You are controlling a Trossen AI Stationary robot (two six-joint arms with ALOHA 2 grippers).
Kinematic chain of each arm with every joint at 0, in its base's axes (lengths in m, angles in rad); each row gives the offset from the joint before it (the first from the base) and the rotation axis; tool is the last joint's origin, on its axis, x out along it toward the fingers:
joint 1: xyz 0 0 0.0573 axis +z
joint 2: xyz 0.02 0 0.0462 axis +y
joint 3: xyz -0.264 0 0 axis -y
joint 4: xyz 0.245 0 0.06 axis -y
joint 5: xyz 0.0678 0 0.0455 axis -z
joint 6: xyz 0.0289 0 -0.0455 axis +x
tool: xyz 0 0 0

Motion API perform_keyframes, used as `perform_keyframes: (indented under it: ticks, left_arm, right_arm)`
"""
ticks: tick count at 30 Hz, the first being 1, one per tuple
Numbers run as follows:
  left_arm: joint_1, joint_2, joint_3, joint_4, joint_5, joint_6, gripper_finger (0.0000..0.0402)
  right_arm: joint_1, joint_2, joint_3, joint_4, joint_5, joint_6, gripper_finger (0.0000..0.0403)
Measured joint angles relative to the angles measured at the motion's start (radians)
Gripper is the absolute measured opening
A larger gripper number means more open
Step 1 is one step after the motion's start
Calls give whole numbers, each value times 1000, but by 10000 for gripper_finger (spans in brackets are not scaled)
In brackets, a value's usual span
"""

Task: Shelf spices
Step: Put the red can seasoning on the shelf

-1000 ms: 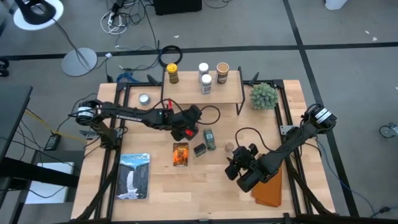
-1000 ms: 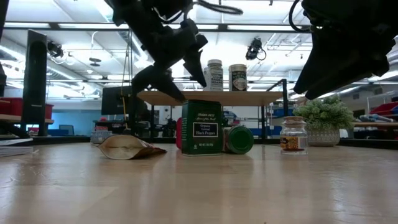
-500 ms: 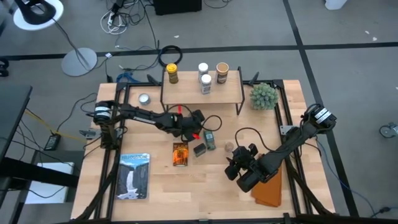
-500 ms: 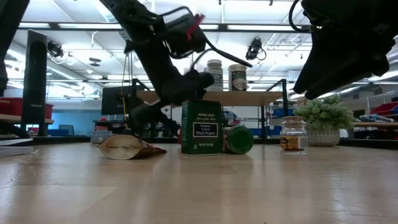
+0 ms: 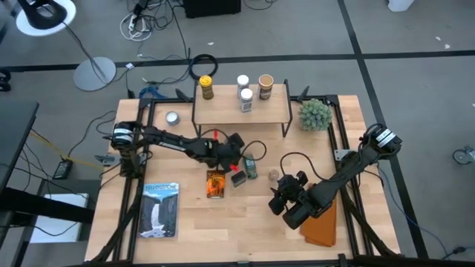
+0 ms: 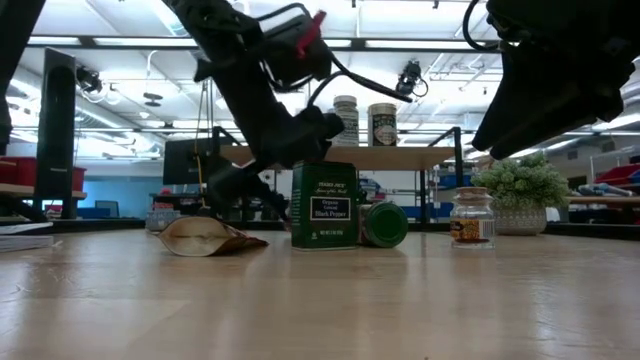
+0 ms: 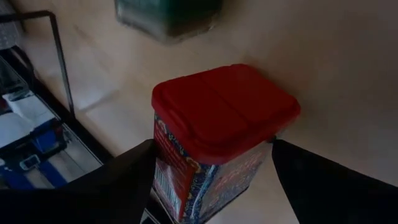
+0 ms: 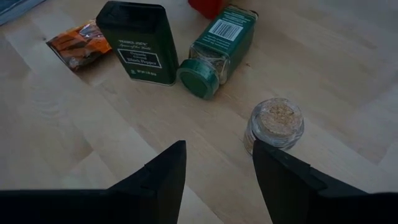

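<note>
Here the left gripper [image 7: 211, 180] straddles the red-lidded rectangular spice tin [image 7: 217, 134], fingers wide on either side; the right gripper [image 8: 217, 180] hovers open, empty, near the cork-topped glass jar [image 8: 277, 124].

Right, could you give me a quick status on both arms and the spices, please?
Left gripper open, straddling the red tin. Right gripper open, above the cork-top jar. Four jars on the shelf. Nothing blocking.

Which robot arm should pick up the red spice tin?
The left one. Its claw already has a finger on each side of the red tin. The right claw hangs open over the cork-topped jar instead.
</note>
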Motion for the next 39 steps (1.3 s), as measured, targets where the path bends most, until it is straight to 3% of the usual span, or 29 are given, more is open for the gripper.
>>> perform_keyframes:
  ticks: [4,10,18,26,33,36,39]
  left_arm:
    - [-56,-15,-2,-36,-20,-93,321]
    - [-141,-62,-4,-81,-13,-365,316]
    - [-233,-123,-2,-110,82,-712,285]
    - [-258,-209,26,-245,91,-964,257]
    - [-259,-360,6,-257,145,-1065,252]
    - [-260,-445,-53,-232,150,-1101,252]
    - [-259,-540,-162,-141,145,-1140,252]
  right_arm:
    - [0,0,0,0,0,0,187]
    - [0,0,0,-1,0,0,187]
    - [0,0,0,11,0,0,187]
    - [-2,0,0,93,4,1,187]
    - [-38,0,-1,215,64,-56,187]
    - [-73,0,-1,305,68,-69,187]
    - [-116,0,-1,450,48,-216,187]
